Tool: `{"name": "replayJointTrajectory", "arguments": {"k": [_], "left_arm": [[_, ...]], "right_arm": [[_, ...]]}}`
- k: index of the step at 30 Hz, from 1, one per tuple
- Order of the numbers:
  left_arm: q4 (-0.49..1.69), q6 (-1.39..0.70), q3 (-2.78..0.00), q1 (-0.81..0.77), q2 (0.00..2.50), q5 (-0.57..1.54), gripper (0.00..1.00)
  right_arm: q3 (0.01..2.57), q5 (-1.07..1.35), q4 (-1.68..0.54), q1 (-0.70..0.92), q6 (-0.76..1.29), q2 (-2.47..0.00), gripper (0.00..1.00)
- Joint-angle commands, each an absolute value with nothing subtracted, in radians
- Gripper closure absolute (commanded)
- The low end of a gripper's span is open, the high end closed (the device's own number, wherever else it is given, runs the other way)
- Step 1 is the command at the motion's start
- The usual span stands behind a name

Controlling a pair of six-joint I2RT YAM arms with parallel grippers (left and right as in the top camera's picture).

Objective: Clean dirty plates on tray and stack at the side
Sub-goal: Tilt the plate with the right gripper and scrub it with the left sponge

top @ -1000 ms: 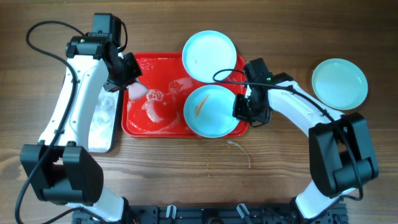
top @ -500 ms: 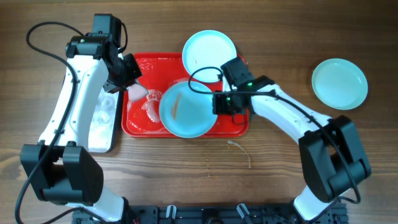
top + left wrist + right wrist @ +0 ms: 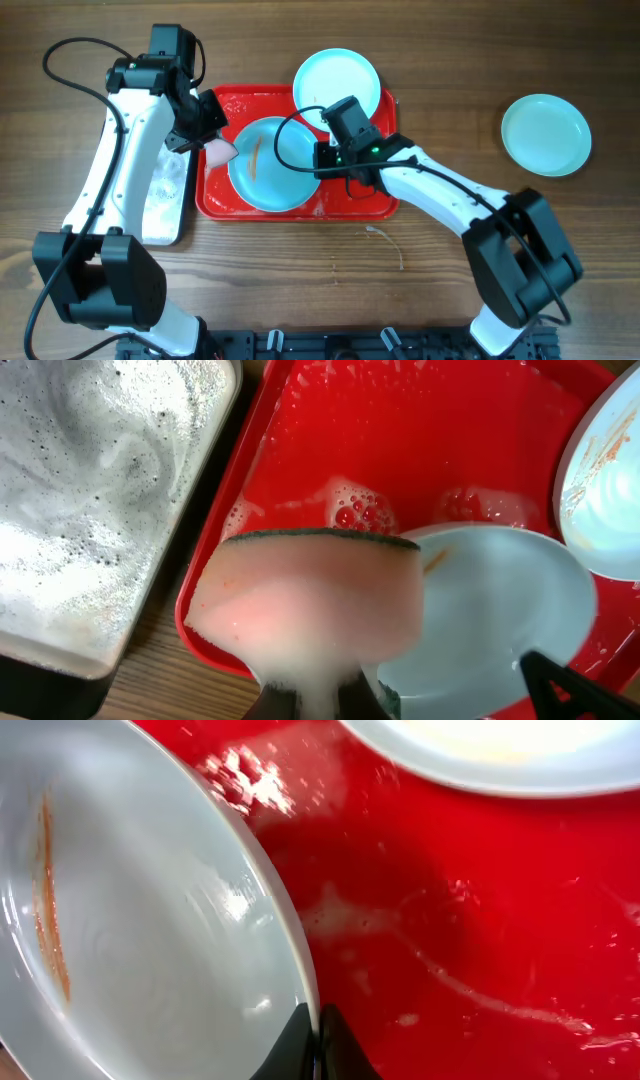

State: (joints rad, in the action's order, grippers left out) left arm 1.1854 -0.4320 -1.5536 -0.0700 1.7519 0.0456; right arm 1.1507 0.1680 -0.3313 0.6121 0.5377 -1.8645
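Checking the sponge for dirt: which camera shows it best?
Left wrist view: the sponge fills mid-frame, pink foam with a dark scouring edge. Overhead shows only a small pink patch of it at the left gripper; the right wrist view misses it.

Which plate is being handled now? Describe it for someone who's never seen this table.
Find the red tray at the table's middle; ignore the lone plate off on the wood to the right. On the tray, take the streaked plate in its middle, not the upper plate at its far corner. It is the only one with the right end effector pinching its rim.
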Motion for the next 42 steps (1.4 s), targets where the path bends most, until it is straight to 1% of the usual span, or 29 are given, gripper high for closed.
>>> {"name": "replayJointTrajectory", "arguments": {"k": [1, 7, 11, 18, 26, 30, 35, 38, 40, 42], "left_arm": [[1.186, -0.449, -1.571, -0.071, 1.748, 0.032, 0.96], [1.185, -0.447, -1.571, -0.076, 1.749, 0.032, 0.96], [1.151, -0.387, -1.561, -0.085, 1.749, 0.032, 0.96], [0.968, -0.294, -1.42, -0.152, 1.75, 0.032, 0.96], [0.807, -0.295, -1.199, -0.196, 1.751, 0.033, 0.96], [0.77, -0.295, -1.129, -0.217, 1.751, 0.033, 0.96], [0.762, -0.296, -1.096, -0.268, 1.751, 0.037, 0.96], [0.713, -0.299, -1.095, -0.321, 1.751, 0.031, 0.96], [0.685, -0.303, -1.095, -0.348, 1.761, -0.004, 0.96], [0.668, -0.352, -1.095, -0.363, 1.784, -0.07, 0.96]], "right_arm": [[1.193, 0.239, -0.334, 0.618, 0.538, -1.948, 0.96], [1.291, 0.26, -0.398, 0.618, 0.497, -2.059, 0.96], [1.309, 0.264, -0.409, 0.618, 0.493, -2.084, 0.96], [1.309, 0.263, -0.413, 0.618, 0.494, -2.084, 0.96], [1.309, 0.264, -0.42, 0.618, 0.496, -2.084, 0.96], [1.309, 0.264, -0.42, 0.618, 0.497, -2.084, 0.96], [1.309, 0.265, -0.421, 0.618, 0.496, -2.084, 0.96], [1.309, 0.271, -0.421, 0.618, 0.497, -2.084, 0.96], [1.309, 0.271, -0.423, 0.618, 0.496, -2.084, 0.96], [1.309, 0.271, -0.428, 0.618, 0.496, -2.084, 0.96]]}}
